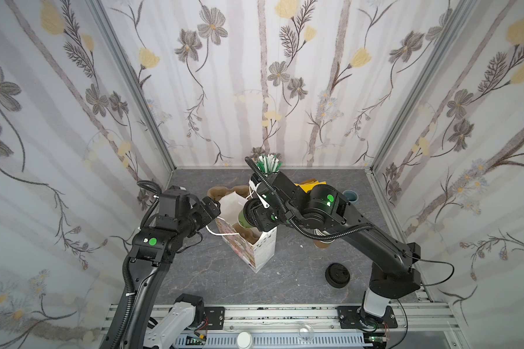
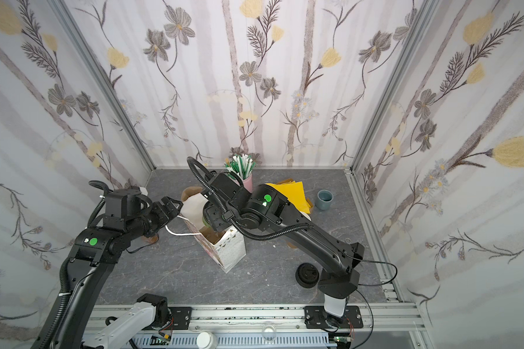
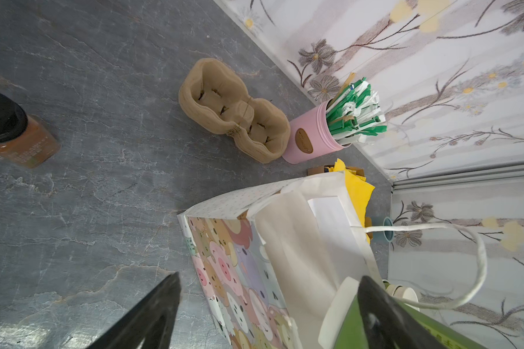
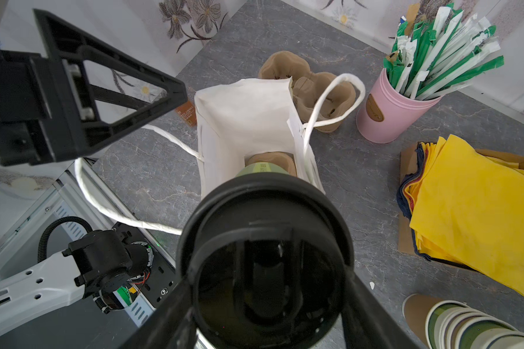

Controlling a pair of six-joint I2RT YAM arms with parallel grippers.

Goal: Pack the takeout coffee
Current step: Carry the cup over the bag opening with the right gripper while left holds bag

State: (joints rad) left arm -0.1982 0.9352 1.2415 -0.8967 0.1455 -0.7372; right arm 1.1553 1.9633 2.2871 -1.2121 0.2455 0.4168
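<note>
Coffee over the bag
The right claw grips the takeout coffee at the mouth of the bag. The left claw is wide open and empty, so a bump could tip the bag.

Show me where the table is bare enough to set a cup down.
Widest bare patch: the front of the table, between the paper bag, the lid pile and the front rail. Crowded: the back edge, with carrier tray, straw holder, yellow napkins and blue-grey cup.
</note>
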